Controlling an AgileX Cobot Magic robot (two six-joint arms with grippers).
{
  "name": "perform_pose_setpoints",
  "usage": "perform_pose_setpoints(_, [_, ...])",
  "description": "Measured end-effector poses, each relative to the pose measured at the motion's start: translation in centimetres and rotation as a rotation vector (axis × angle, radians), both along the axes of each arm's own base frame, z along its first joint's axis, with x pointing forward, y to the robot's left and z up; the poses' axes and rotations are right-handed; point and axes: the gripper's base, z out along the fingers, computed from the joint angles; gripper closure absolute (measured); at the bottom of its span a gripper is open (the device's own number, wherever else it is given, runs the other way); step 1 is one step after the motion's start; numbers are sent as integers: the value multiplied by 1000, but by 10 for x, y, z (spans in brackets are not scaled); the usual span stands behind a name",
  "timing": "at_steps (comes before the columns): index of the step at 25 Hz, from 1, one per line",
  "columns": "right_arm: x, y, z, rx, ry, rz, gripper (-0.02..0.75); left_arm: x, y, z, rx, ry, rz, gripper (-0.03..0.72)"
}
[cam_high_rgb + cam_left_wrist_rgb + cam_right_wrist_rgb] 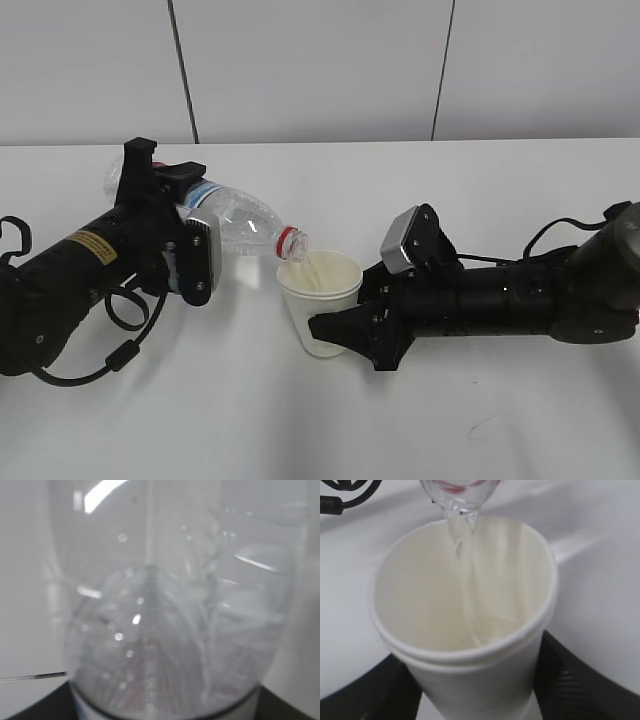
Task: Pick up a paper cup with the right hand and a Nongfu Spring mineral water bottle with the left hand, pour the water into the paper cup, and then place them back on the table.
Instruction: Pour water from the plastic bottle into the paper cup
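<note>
My left gripper [185, 235], with a yellow sticker on its body, is shut on the Nongfu Spring bottle [235, 225] and holds it tipped nearly flat, mouth to the right. The bottle's red neck ring [289, 241] hangs over the paper cup [320, 305]. Water [462, 565] runs from the mouth into the cup and pools at its bottom. My right gripper [345, 325] is shut on the cup's lower wall and holds it upright just above the white table [300, 430]. In the left wrist view the blurred clear bottle [170, 630] fills the frame. The cup [470, 630] fills the right wrist view.
A small dark scuff mark [478, 428] lies on the table at the front right. A pale wall with dark vertical seams [180, 70] stands behind the table's far edge. The left arm's looped cables [130, 330] hang above the table.
</note>
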Motion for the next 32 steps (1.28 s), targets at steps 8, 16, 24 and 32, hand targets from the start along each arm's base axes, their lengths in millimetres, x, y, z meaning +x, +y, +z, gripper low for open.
perform_pose_setpoints(8, [0,0,0,-1,0,2,276,0,0,0,0,-1,0,344])
perform_pose_setpoints(16, [0,0,0,-3,0,1,276,0,0,0,8,-5,0,344])
perform_pose_setpoints(24, [0,0,-1,-7,1,1,276,0,0,0,21,-12,-2,344])
perform_pose_setpoints(32, [0,0,-1,-8,1,1,276,0,0,0,22,-13,-2,344])
